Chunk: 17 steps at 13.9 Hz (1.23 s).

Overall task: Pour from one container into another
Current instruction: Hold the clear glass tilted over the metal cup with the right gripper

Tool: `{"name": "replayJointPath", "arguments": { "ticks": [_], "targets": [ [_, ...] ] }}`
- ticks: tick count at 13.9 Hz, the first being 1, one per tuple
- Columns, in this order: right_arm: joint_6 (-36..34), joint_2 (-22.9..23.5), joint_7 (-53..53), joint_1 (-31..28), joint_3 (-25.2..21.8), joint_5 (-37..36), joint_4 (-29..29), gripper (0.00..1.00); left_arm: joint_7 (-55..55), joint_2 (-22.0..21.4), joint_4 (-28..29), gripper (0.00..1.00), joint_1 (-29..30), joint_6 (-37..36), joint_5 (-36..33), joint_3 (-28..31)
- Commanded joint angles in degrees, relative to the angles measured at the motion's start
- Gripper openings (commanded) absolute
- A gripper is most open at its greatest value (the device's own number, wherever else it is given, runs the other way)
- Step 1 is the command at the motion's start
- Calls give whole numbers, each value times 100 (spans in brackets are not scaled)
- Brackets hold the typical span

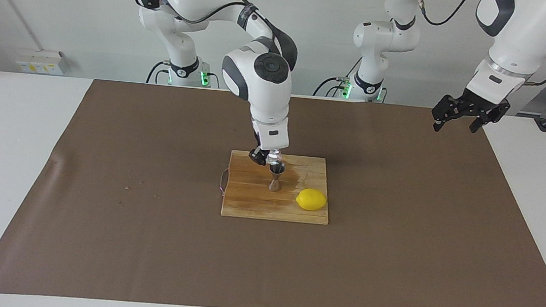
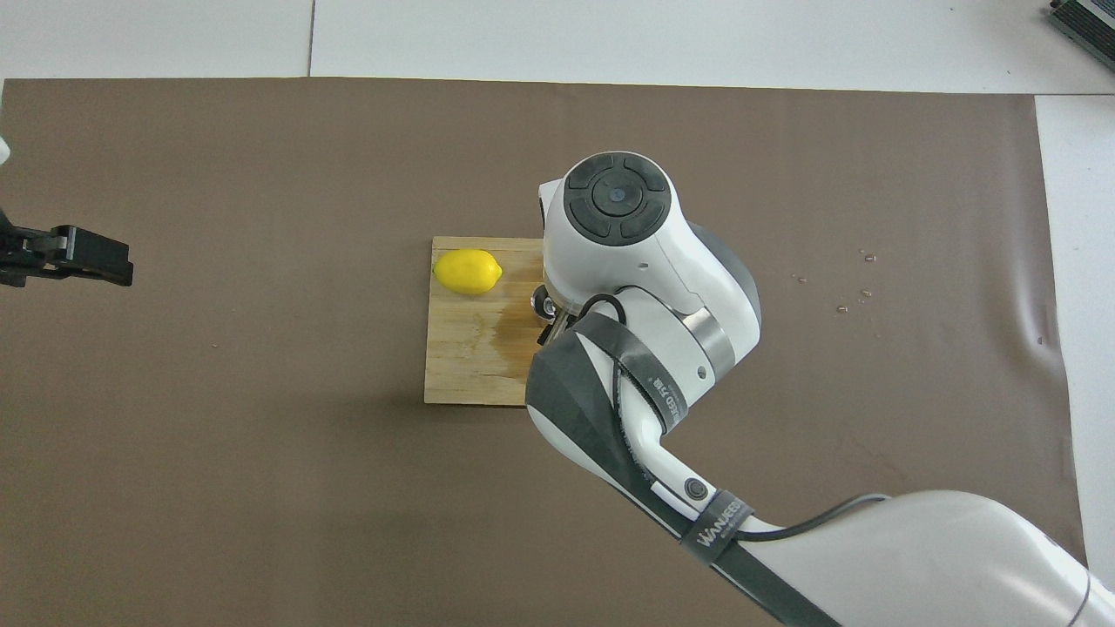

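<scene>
Black-fingered, the right hand (image 1: 266,157) is closed on the glass cup (image 1: 275,156), holding it tipped over the mouth of the steel jigger (image 1: 275,178). The cup is small, clear and rounded, catching bright glints; whether its rim touches the jigger's upper cone cannot be told. No stream of liquid can be made out between them. In the overhead view the right arm's wrist covers both almost entirely, with only a shiny sliver of the jigger (image 2: 542,305) peeking out beside it.

The jigger stands upright on the wooden cutting board (image 1: 249,201), near the board's middle, an hourglass shape narrowing at its waist. A darker wet-looking patch stains the wood around and beside it. A yellow lemon (image 1: 311,199) lies on the same board, at the corner farther from the robots and toward the left arm's end, apart from the jigger.

The board rests on a brown mat (image 1: 146,241) spread over the white table (image 1: 10,160).

The left hand (image 1: 458,119) waits in the air with its fingers spread, holding nothing, over the mat near the middle of its edge at the left arm's end of the table.
</scene>
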<state>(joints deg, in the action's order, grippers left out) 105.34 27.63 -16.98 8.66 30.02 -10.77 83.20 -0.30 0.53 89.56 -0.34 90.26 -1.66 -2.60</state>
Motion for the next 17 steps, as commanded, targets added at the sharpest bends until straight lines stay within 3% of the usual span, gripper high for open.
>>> {"name": "replayJointPath", "arguments": {
  "ticks": [1, 17],
  "targets": [
    [-172, 182, 152, -40, 144, -224, -243, 0, -49, -132, 106, 100, 34, -43, 17, -12],
    [-119, 278, -297, 39, 171, -391, -331, 0, -49, -132, 106, 100, 34, -43, 17, -12]
  ]
}}
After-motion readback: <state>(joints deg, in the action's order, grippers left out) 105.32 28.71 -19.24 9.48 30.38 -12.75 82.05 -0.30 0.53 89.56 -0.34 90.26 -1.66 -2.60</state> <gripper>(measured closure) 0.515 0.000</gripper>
